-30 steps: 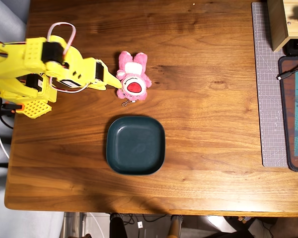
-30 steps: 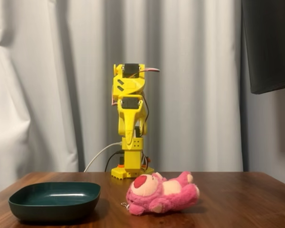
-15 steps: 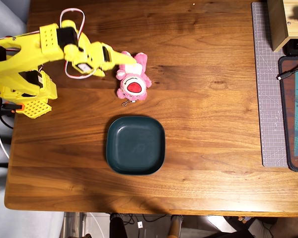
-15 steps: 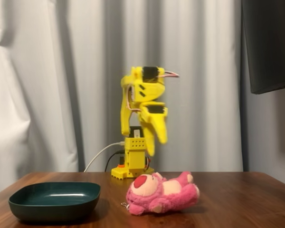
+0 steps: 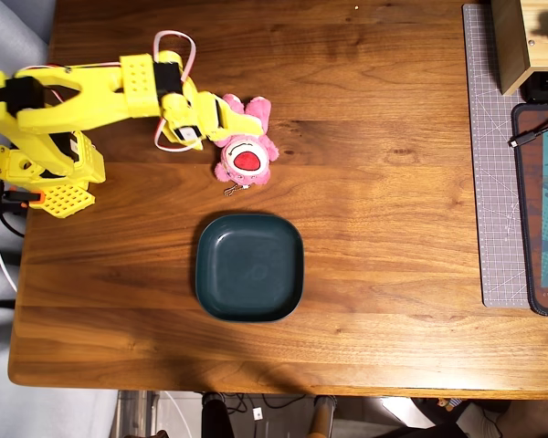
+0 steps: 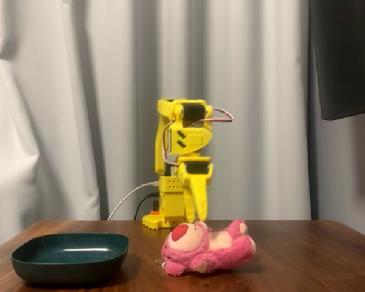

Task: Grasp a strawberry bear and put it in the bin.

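Observation:
The strawberry bear [image 5: 245, 153] is a pink plush that lies on the wooden table, face up in the overhead view, and on its side in the fixed view [image 6: 210, 246]. My yellow gripper [image 5: 230, 120] hangs over the bear's upper left part in the overhead view. In the fixed view the gripper [image 6: 196, 216] points down just above and behind the bear's head. Its fingers look pressed together and hold nothing. The bin [image 5: 249, 266] is a dark teal dish, empty, below the bear in the overhead view and left of it in the fixed view [image 6: 70, 257].
The arm's base [image 5: 46, 169] stands at the table's left edge in the overhead view, with cables beside it. A grey cutting mat [image 5: 493, 155], a dark mat and a wooden box lie at the right edge. White curtains hang behind the table in the fixed view.

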Motion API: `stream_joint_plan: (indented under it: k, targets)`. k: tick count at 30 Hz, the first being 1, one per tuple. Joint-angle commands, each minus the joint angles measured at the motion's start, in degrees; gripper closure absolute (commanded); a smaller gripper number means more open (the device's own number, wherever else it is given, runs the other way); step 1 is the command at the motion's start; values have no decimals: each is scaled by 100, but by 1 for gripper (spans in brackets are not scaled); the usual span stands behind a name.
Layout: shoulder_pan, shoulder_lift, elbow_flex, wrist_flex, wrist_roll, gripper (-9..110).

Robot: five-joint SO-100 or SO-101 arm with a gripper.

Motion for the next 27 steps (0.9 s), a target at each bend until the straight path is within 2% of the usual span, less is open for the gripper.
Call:
stream_joint_plan:
  k: [1,17,27]
  targets:
    - [-88,-114,-431,-62,44,57]
    - [589,-993,-1099,193,220,57]
    - [369,-1503,-1538,193,246,57]
